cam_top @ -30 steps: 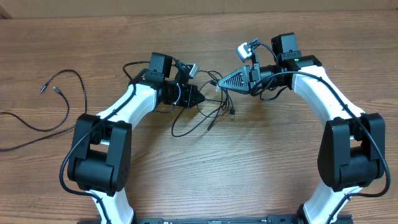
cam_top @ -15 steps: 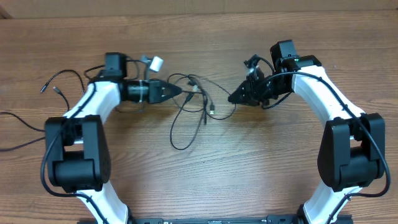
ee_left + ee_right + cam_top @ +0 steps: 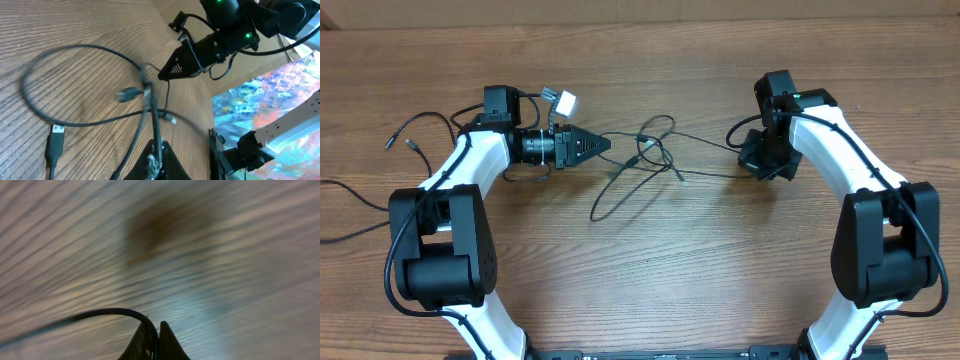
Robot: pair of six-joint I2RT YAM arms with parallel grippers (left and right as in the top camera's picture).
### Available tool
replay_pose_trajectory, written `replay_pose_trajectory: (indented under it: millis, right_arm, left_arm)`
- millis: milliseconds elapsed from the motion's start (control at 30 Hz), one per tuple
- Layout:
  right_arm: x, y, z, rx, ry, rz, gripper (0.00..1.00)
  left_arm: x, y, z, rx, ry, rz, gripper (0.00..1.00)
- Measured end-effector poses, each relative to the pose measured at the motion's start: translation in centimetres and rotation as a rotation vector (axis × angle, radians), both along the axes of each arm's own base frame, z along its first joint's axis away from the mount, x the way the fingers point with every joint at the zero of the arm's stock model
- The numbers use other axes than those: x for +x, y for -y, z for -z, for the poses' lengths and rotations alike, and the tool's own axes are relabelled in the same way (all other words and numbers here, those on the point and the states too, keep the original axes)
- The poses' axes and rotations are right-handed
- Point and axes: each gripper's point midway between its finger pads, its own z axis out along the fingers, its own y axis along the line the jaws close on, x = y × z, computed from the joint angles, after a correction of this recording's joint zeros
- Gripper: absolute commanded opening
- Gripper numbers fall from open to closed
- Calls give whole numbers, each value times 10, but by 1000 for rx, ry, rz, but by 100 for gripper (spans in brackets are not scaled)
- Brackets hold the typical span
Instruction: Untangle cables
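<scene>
place: probably a robotics lab | evidence: left arm (image 3: 480, 165) and right arm (image 3: 835, 150) mounted at a wood-grain table (image 3: 650, 285)

The cables (image 3: 647, 153) stretch above the table (image 3: 650, 280) between the left gripper (image 3: 605, 145) and the right gripper (image 3: 750, 162). A loose cable (image 3: 415, 118) lies to the left, seemingly apart from them.

The overhead view is bright and evenly lit from above. The wooden surface (image 3: 650, 290) looks matte, and the cables (image 3: 642, 165) cast only faint, soft shadows. Focus is sharp throughout. In the left wrist view the wood grain is crisp, but strands nearest the lens smear. The right wrist view is heavily blurred: grain runs in streaks, with a dark smudge above and a pale bluish sheen near the right tool (image 3: 156, 332), itself a dark silhouette.
</scene>
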Motion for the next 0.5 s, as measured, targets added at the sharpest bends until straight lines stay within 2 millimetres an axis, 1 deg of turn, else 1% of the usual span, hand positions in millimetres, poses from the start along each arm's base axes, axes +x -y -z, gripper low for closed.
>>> replay_pose_trajectory:
  millis: [100,167,300,367,433,500]
  right_arm:
    - [-1,15,0,-53,-1,59,4]
    - [1,24,-1,-64,3,96,4]
    - [3,47,-1,-65,8,182,4]
    - [1,70,-1,-104,4,238,4]
    - [-1,99,-2,-132,5,311,4]
    - [-5,120,-2,-148,-1,367,4]
  left_arm:
    - [0,0,1,4,-1,-2,4]
    - [3,-5,5,28,-20,-23,4]
    - [12,-24,17,89,-95,-105,4]
    - [19,-44,25,124,-142,-178,4]
    - [26,-68,33,160,-197,-263,4]
    - [30,-86,40,191,-242,-330,4]
